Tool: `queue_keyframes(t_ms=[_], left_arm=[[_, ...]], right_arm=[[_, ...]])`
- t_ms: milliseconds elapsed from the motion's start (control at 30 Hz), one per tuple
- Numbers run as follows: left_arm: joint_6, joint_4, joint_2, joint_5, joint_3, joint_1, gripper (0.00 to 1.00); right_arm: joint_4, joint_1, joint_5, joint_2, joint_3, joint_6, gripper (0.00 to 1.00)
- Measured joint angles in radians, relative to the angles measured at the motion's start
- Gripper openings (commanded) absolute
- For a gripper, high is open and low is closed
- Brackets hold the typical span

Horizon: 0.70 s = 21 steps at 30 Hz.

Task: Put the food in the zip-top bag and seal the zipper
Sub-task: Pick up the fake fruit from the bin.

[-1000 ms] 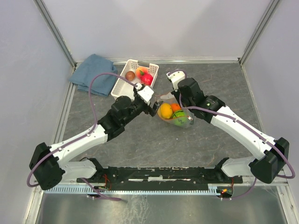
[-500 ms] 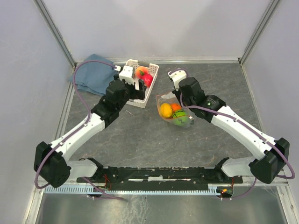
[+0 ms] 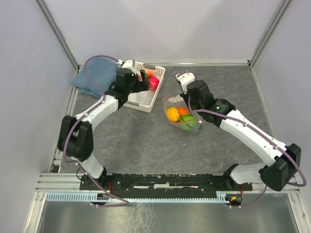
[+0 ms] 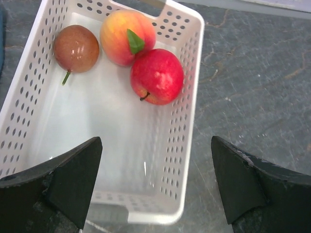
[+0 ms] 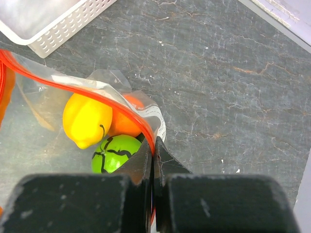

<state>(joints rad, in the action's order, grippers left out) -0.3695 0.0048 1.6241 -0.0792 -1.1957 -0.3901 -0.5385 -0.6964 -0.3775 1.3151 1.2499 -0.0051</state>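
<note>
The clear zip-top bag (image 3: 181, 116) lies mid-table with a yellow fruit (image 5: 86, 119), an orange fruit (image 5: 125, 124) and a bright green fruit (image 5: 115, 153) inside. My right gripper (image 5: 153, 144) is shut on the bag's orange-red zipper strip (image 5: 92, 91) at its right end. My left gripper (image 4: 155, 182) is open and empty, hovering over the near end of the white basket (image 4: 188, 121). In the basket lie a brown fruit (image 4: 76, 48), a peach fruit (image 4: 125, 36) and a red-pink apple (image 4: 156, 76), ahead of the fingers.
A blue folded cloth (image 3: 95, 76) lies left of the basket (image 3: 146, 99) by the back left corner. Walls close in at the back and sides.
My left arm has swung from beside the bag back and left to above the basket. The right gripper and the bag have stayed put.
</note>
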Motion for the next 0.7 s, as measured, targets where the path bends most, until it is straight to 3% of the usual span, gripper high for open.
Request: queue_keyframes(t_ms=[300,700], left_arm=[[-0.104,-0.018,0.317,0.149,-0.24,0.077,0.99],[-0.187,-0.069,0.549,0.253,-0.45,0.111,1.0]], right_arm=[[0.001,0.015,0.0,0.0,-0.005,-0.001,0.02],[0.001,0.024,0.003,0.0,-0.005,-0.001,0.02]])
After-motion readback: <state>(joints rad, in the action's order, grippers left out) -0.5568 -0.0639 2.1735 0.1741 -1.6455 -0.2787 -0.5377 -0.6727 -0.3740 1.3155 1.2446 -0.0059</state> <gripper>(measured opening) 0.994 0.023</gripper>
